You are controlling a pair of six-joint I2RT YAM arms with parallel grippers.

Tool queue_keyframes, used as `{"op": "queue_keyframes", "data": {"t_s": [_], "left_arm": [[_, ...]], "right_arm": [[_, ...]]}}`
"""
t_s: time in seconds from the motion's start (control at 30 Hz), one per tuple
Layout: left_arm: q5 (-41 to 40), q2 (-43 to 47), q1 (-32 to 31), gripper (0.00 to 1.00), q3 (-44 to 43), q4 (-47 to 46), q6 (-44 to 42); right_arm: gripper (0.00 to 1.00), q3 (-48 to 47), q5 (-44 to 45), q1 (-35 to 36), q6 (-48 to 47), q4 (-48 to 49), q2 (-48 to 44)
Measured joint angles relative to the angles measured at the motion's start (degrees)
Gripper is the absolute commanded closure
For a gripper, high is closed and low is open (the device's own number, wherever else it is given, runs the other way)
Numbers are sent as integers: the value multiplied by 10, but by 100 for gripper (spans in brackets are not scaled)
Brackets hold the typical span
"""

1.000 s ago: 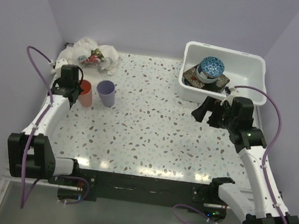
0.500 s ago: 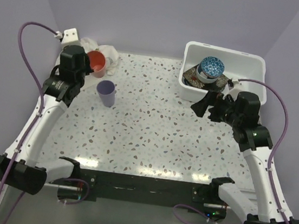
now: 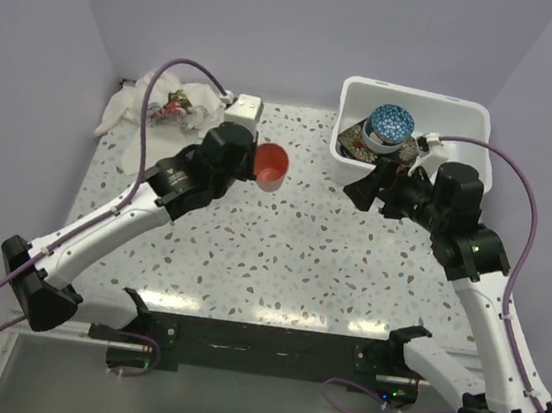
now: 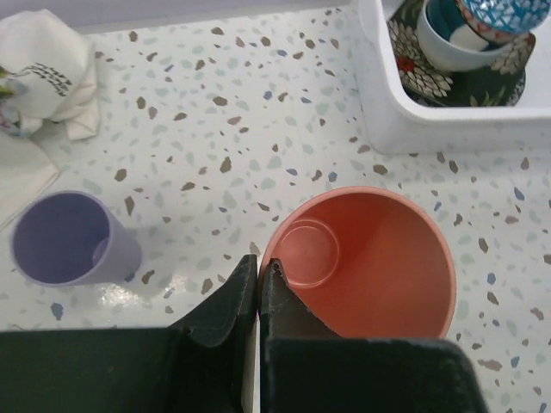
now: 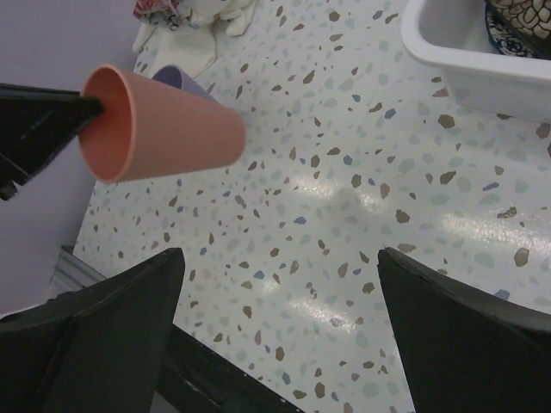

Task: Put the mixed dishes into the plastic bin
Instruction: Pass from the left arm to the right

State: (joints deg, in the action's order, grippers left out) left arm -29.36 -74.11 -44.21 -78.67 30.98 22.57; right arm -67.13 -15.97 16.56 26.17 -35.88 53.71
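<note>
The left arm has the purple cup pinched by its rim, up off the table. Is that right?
Not quite: the colour is wrong. The left gripper has the orange cup pinched by its rim, up off the table. The purple cup stands on the table beside it, untouched. The left wrist view shows both.

Bright, even light falls from overhead, throwing white glare patches on the speckled surface [image 3: 273,312] near its front edge and only soft, faint shadows, while close to each wrist camera the dark fingers [image 5: 95,335] show as featureless, slightly soft shapes.
</note>
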Motion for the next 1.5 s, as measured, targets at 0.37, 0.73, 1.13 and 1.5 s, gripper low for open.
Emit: {"op": "queue_keyframes", "data": {"t_s": [0.37, 0.73, 1.13, 1.5], "left_arm": [[-69, -97, -138, 100, -23, 0, 9], [-104, -112, -170, 100, -38, 0, 9], [-114, -104, -179, 98, -14, -37, 11], [-136, 2, -174, 11, 87, -134, -22]], "right_arm": [[11, -33, 63, 90, 16, -12, 42], [30, -65, 176, 202, 26, -53, 135], [100, -68, 253, 234, 49, -53, 203], [100, -148, 299, 233, 27, -101, 241]]}}
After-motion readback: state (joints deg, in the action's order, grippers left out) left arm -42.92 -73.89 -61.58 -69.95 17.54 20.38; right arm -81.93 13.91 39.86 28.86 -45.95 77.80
